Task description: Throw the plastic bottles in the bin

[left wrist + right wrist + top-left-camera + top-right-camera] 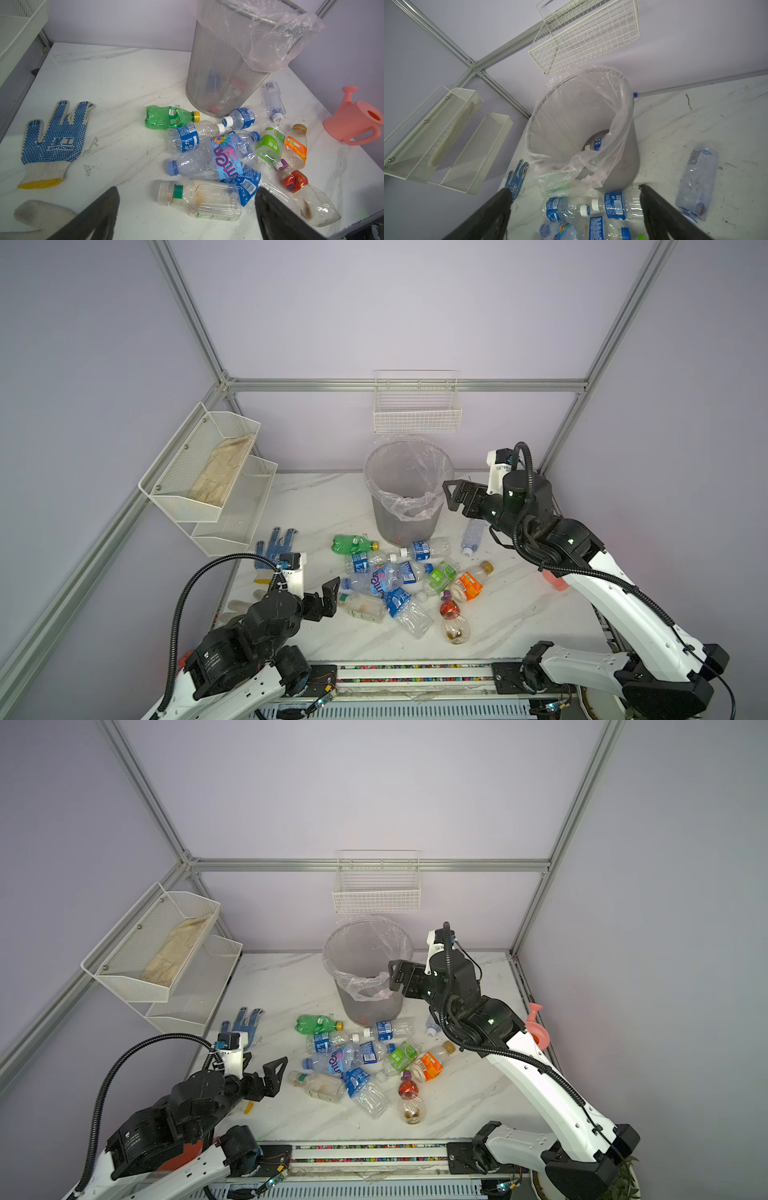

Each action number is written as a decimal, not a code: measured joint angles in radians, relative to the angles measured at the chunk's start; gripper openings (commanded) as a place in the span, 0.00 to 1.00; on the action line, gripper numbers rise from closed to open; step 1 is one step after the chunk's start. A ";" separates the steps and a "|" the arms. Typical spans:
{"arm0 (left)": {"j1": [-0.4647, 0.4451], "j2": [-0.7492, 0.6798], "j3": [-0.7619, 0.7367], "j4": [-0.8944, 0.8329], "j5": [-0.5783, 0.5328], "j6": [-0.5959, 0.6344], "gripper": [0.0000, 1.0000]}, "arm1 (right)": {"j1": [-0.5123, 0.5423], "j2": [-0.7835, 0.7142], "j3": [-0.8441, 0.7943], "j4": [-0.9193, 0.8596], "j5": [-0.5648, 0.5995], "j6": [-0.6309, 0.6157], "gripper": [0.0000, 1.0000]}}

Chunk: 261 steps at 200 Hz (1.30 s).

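The left pincer (332, 595) gapes wide, holding nothing; the plastic bottles (390, 578) lie heaped on the table (519, 614) just ahead of it. The right pincer (450, 496), equally wide and empty, hangs beside the rim of the bin (399, 526), a blue-labelled bottle (598, 143) inside.

Left gripper (333, 596) low, right gripper (449, 495) high (both spread wide, empty).

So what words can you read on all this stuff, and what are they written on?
"XINGONG": on the blue-dotted glove.
"星工": on the same glove, just above that word.
Big purple letters on the colourful label of a clear bottle: they lie sideways, and I cannot read them for sure.
Labels on the other plastic bottles: print too small or blurred to read.
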 measured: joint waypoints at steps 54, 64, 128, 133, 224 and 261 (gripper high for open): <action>0.000 0.121 -0.026 0.013 0.064 -0.185 1.00 | 0.000 -0.097 -0.086 -0.051 0.002 0.000 0.97; 0.000 0.134 -0.042 0.014 0.077 -0.236 1.00 | 0.000 -0.108 -0.097 -0.055 0.005 0.003 0.97; 0.000 0.182 -0.151 0.040 0.191 -0.529 1.00 | 0.000 -0.142 -0.164 -0.069 0.016 0.026 0.97; 0.000 0.181 -0.163 0.049 0.200 -0.550 1.00 | 0.000 -0.142 -0.167 -0.069 0.016 0.027 0.97; 0.000 0.219 -0.285 0.155 0.247 -0.879 1.00 | 0.000 -0.169 -0.210 -0.076 0.017 0.046 0.97; 0.000 0.329 -0.285 0.177 0.252 -0.950 1.00 | 0.000 -0.174 -0.226 -0.078 0.017 0.052 0.97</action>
